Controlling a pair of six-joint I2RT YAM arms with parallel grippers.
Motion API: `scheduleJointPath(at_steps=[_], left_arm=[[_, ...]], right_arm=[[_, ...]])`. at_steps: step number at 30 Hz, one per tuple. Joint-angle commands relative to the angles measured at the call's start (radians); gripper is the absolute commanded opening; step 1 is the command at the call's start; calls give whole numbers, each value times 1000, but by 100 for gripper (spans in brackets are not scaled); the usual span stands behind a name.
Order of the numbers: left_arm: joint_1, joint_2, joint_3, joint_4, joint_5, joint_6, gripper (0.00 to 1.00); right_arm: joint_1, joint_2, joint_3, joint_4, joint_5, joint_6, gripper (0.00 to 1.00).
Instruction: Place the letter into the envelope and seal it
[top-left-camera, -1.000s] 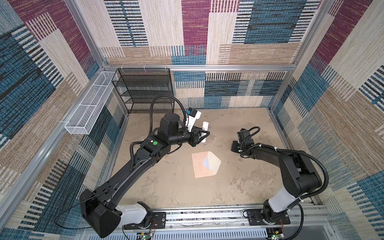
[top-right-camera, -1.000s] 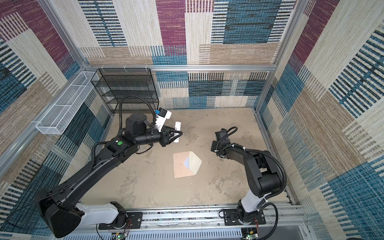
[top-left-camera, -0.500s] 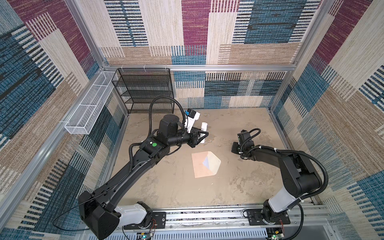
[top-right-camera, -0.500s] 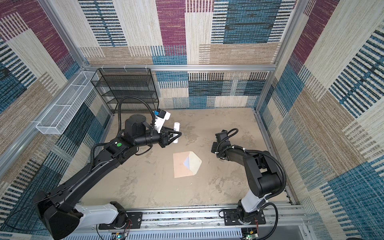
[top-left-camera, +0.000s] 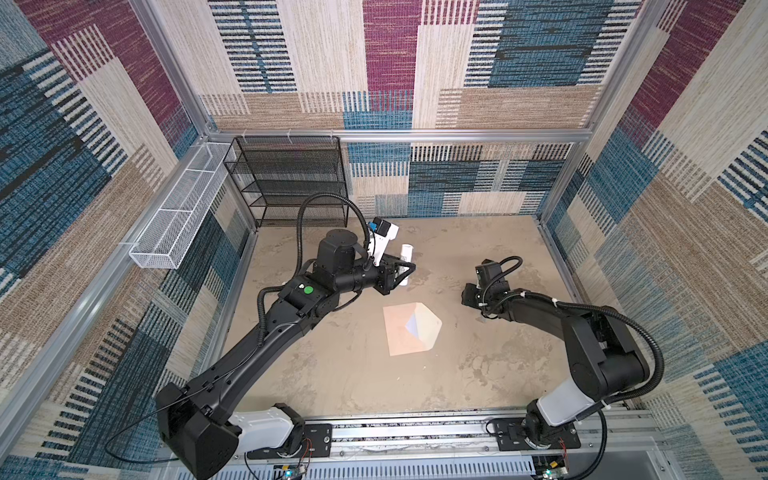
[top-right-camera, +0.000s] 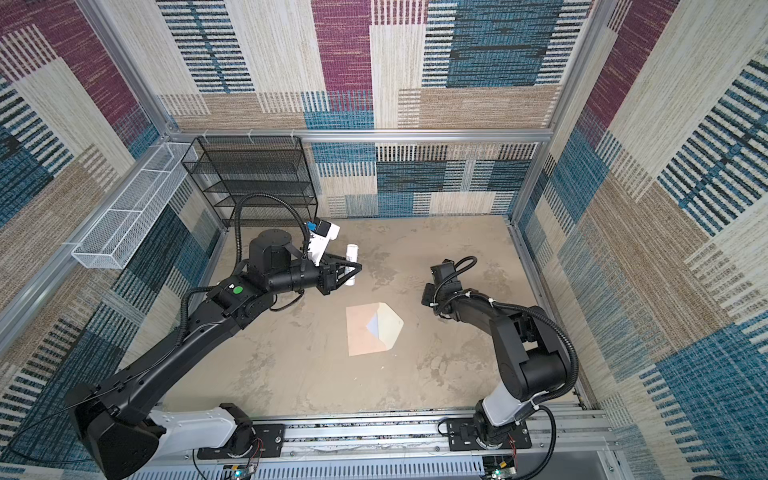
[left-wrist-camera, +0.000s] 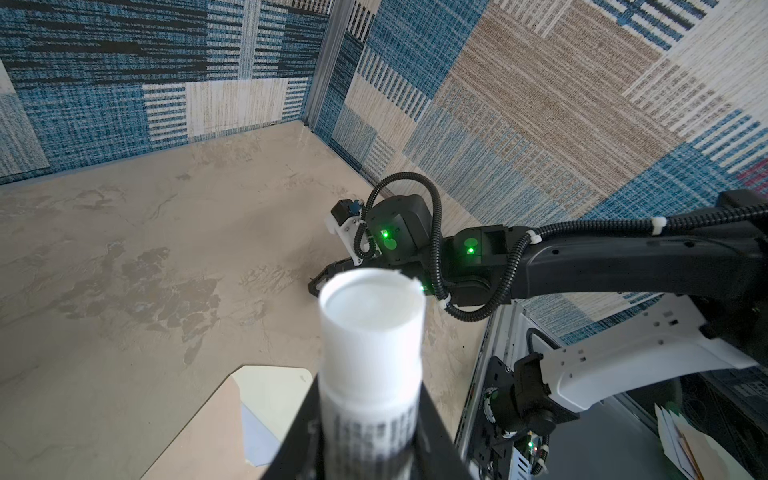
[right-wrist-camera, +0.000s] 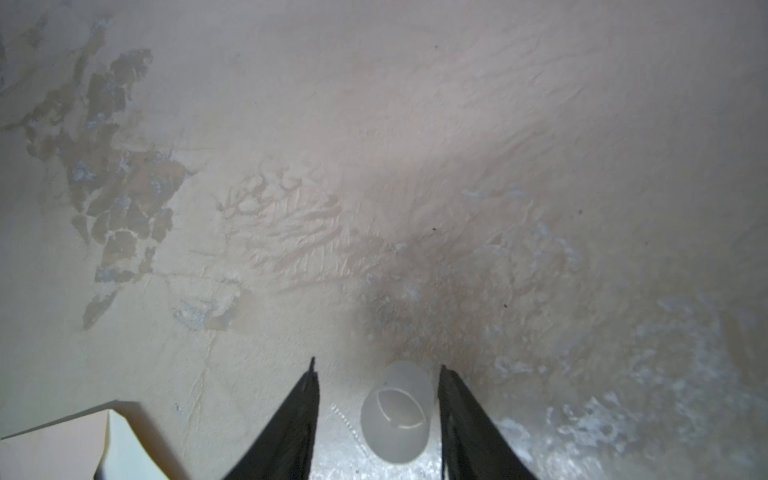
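where the left wall meets the frame rail, 1 white wire basket (top-left-camera: 178, 224) hangs. a black mesh rack (top-left-camera: 291, 178) stands in the far left corner of the tabletop (top-left-camera: 332, 374).

left arm reaches in from the near left corner. left gripper (top-left-camera: 409, 268) is held clear of the tabletop, beyond the far edge of the envelope and apart from it. its fingers (left-wrist-camera: 301, 440) are narrowed onto a white glue stick (left-wrist-camera: 372, 332), gripping the labelled lower part. the plain white end pokes out past the fingertips. in both top views the stick reads as a short white tube crossing the fingertips (top-right-camera: 352, 251).

mid tabletop, 1 peach envelope (top-left-camera: 401, 345) lies flat between the 2 grippers and touches neither. its cream flap (top-left-camera: 428, 328) is open, lying flat with the point toward the right arm. the letter (top-left-camera: 413, 328) shows only as a pale blue-white wedge at the mouth of the envelope. the rest is tucked inside, under the peach front. the left wrist view shows the same pale sheet (left-wrist-camera: 257, 436) just inside the flap fold.

right gripper (right-wrist-camera: 377, 365) sits low over the tabletop, to the right of the flap tip and apart from it. its fingers (right-wrist-camera: 291, 424) are spread wide and hold nothing. 1 small translucent cap (right-wrist-camera: 395, 415) rests on the tabletop between them, nearer 1 finger. cannot tell whether it touches that finger. a corner of the envelope shows at the edge of the right wrist view (right-wrist-camera: 54, 453).
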Motion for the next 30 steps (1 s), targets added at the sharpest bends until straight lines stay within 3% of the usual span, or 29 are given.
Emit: scheduleJointPath(at_steps=[1, 8, 12, 16, 22, 30], left_arm=[[6, -5, -2, 44, 0, 6, 0], [32, -2, -12, 144, -85, -70, 0], [43, 25, -11, 244, -122, -126, 0], [43, 75, 13, 325, -140, -182, 0], [42, 142, -3, 536, -156, -323, 0], [37, 206, 6, 683, -153, -438, 0]], right_arm=[[1, -33, 32, -23, 24, -10, 58], [1, -208, 100, -34, -8, -94, 65], [29, -376, 35, 151, -119, -224, 63], [129, -501, -30, 346, -161, -364, 63], [295, -525, -25, 471, -153, -402, 63], [411, -507, -65, 602, -68, -394, 62]])
